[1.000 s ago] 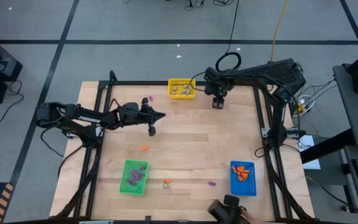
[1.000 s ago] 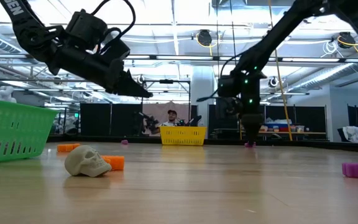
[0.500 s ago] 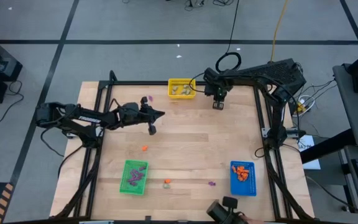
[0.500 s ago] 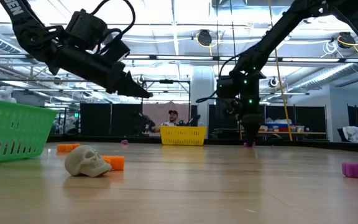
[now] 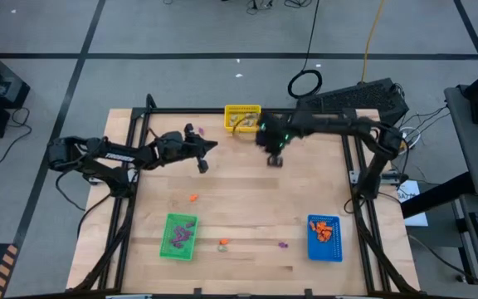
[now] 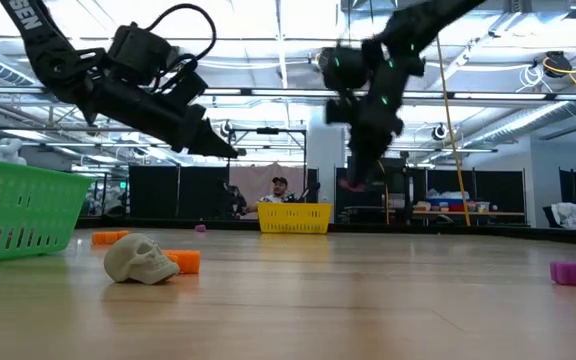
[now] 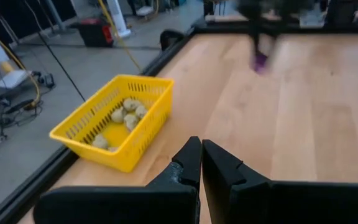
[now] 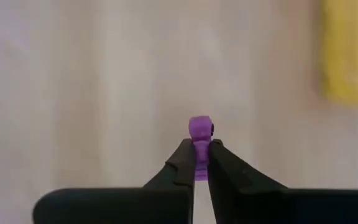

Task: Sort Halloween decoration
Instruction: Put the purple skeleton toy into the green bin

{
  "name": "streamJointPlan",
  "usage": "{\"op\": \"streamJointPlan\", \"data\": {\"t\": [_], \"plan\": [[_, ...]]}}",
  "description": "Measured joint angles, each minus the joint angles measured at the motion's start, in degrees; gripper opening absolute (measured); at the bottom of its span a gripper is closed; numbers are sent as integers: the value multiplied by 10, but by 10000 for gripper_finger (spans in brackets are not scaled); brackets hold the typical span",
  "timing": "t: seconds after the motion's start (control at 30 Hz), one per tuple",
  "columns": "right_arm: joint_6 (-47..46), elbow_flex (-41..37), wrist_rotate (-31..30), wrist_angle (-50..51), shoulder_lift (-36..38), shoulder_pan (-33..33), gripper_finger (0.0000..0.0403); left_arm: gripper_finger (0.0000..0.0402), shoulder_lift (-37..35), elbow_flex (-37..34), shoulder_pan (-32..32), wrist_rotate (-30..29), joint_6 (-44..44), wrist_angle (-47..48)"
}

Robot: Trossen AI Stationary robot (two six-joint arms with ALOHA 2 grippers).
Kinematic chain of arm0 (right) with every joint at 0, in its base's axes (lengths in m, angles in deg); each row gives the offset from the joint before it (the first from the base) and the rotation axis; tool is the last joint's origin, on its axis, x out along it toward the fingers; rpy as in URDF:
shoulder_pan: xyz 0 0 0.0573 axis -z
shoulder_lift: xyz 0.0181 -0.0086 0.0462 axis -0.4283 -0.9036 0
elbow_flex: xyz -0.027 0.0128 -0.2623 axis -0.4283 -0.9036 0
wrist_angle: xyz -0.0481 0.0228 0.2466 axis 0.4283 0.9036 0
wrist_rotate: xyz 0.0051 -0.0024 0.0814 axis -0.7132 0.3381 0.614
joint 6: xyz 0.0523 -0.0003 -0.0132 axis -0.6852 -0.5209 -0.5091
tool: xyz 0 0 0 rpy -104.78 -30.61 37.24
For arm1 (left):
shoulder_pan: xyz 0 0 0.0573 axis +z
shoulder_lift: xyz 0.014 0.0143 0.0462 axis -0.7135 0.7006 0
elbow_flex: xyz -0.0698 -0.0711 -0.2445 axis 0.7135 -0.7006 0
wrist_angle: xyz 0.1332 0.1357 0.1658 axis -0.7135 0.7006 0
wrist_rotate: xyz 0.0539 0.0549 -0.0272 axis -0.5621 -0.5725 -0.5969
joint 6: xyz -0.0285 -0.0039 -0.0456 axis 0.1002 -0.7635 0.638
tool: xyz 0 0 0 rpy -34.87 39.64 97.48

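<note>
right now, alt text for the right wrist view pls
The right gripper is shut on a small purple trinket, holding it above the pale wooden table. A blurred yellow bin shows at one edge.

A pale wooden table point(image 5: 247, 191) framed by black rails is seen. On it are set a yellow bin point(image 5: 242, 117) at the far edge, a green bin point(image 5: 178, 236) and a blue bin point(image 5: 324, 237) toward the near edge. Loose on the wood are found an orange trinket point(image 5: 192, 198), another orange piece point(image 5: 223, 243), a purple piece point(image 5: 283, 245) and a pale skull point(image 6: 140, 259)
</note>
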Motion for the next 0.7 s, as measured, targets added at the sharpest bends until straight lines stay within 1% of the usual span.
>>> {"op": "streamJointPlan", "data": {"t": [0.13, 0.27, 0.37, 0.43, 0.57, 0.63, 0.7], "plan": [[-53, 0, 1, -82, 0, -108, 11, 13, 0, -41, 0, 1, 14, -83], [-113, 0, 0, -217, 0, -201, 11, 13, 0, -84, 0, -2, 19, -148], [-152, 0, -2, -322, -2, -250, 11, 13, 0, -106, 0, -7, 31, -178], [-160, 0, -17, -396, -12, -273, 11, 13, 0, -117, 0, -20, 30, -195], [-161, 0, -16, -517, -49, -297, 11, 13, 0, -121, 1, -53, 27, -199], [-171, 1, -15, -561, -69, -299, 11, 13, 0, -121, 1, -55, 27, -200], [-189, 14, -15, -582, -92, -299, 11, 13, 0, -121, 1, -56, 27, -201]]}}
